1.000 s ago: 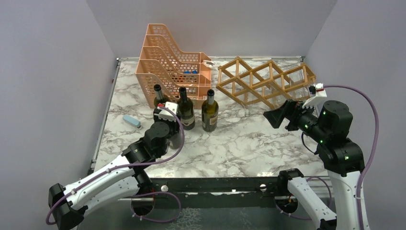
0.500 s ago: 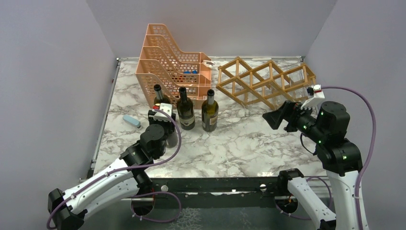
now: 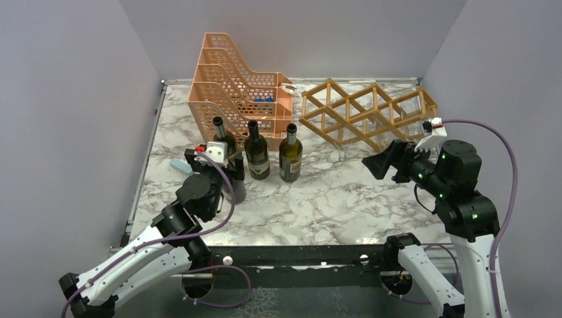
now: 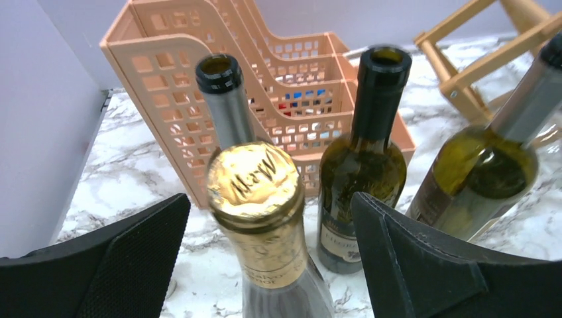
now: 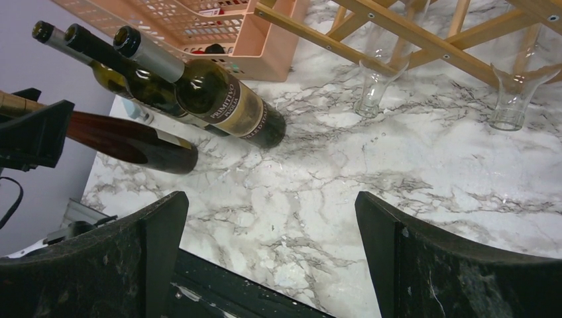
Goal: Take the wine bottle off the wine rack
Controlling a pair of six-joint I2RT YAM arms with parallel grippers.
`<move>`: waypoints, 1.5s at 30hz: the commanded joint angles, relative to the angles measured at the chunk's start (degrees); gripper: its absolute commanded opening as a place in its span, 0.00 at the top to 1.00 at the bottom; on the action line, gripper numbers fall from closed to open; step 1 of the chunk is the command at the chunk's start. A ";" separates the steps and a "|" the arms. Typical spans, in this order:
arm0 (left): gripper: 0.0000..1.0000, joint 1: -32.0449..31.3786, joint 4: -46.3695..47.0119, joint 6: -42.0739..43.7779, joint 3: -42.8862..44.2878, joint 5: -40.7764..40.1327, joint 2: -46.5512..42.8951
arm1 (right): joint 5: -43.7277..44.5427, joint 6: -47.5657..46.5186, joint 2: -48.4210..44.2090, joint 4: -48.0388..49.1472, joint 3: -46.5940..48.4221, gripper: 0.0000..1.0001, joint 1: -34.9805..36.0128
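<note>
Starting at the far left: a small pale-blue block, flat on the white-and-grey marbled desk.

Next, the left hand, matte black with cross-hatched pads, spread wide either side of the wine bottle and touching it on neither side. Stands upright on the desk, well apart from the wine rack, just in front of the other bottles. Dark glass, neck wrapped in crinkled gold foil, "M&W" embossed on the round foil top. Printed band lower down the neck, too partial to read.

Behind it, three uncorked bottles upright in a row. The left bottle: grey neck sleeve. The middle bottle: dark green glass, black sleeve, pale label, unreadable. The right bottle: olive-green glass, grey sleeve, with "PRIMITIVO" legible on its tan label.

Further back, a peach plastic organizer, stepped in tiers, walls perforated in a square grid, with something blue inside.

To its right, the wine rack: thin tan wooden slats crossed into diamond-shaped cells. Two clear glasses on the desk under its near edge.

Last, the right hand, black and scuffed, fingers spread wide, gripping nothing, above bare marbled desk in front of the rack.
</note>
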 commanded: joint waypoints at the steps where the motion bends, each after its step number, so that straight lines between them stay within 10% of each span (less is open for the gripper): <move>1: 0.01 0.30 -4.69 -1.25 5.20 1.40 -2.23 | -1.62 0.45 0.23 2.35 -0.68 0.01 -0.05; 13: 0.01 0.29 -6.87 5.65 19.04 13.79 -6.38 | -2.47 0.92 0.64 4.32 -3.95 0.01 -0.09; 27: 0.01 0.27 17.09 15.22 28.60 25.43 15.51 | -0.02 2.10 5.88 18.36 -17.81 0.02 -0.07; 45: 0.02 1.16 28.85 24.73 13.05 22.22 4.33 | 7.44 3.66 21.10 46.03 -27.33 0.10 0.00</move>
